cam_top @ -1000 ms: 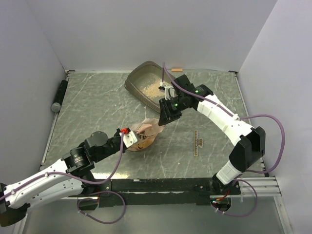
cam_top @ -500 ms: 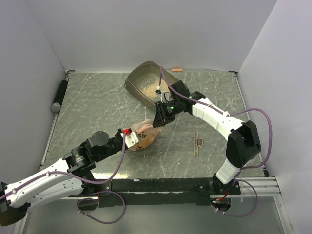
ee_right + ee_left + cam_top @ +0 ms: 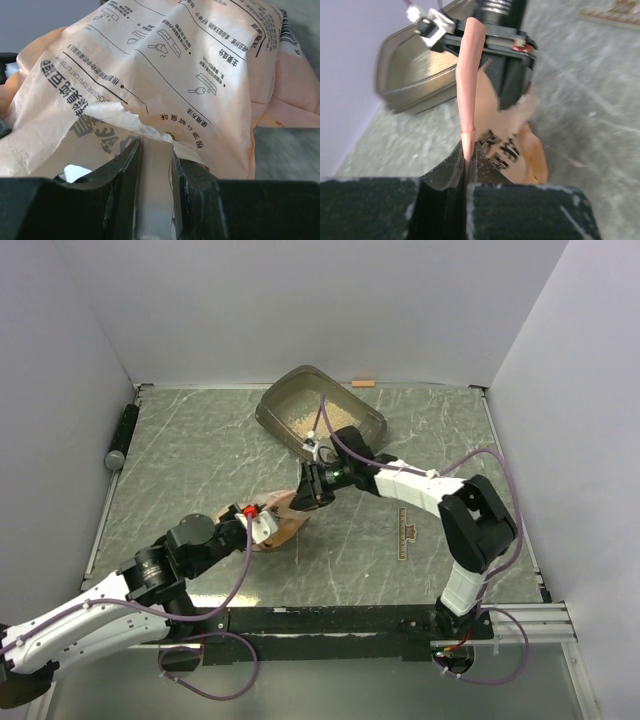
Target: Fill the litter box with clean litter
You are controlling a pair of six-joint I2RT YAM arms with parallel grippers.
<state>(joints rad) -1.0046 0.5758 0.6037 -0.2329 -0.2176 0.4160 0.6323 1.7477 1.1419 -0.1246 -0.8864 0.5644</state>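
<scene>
The litter box (image 3: 270, 420) sat at the far middle of the bench (image 3: 180, 460), with clean litter (image 3: 305, 408) spread over its floor. The pink bag (image 3: 283, 523) was held by the right arm just in front of it. The left jaws were pressed together on a thin pink object, while the right jaws pinched the bag's torn upper edge from the opposite side, the printed face turned toward that wrist camera.

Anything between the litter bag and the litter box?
Yes, the right gripper. Bare table also lies between the pink bag and the litter box behind it. Only the right gripper is shut on the bag.
</scene>
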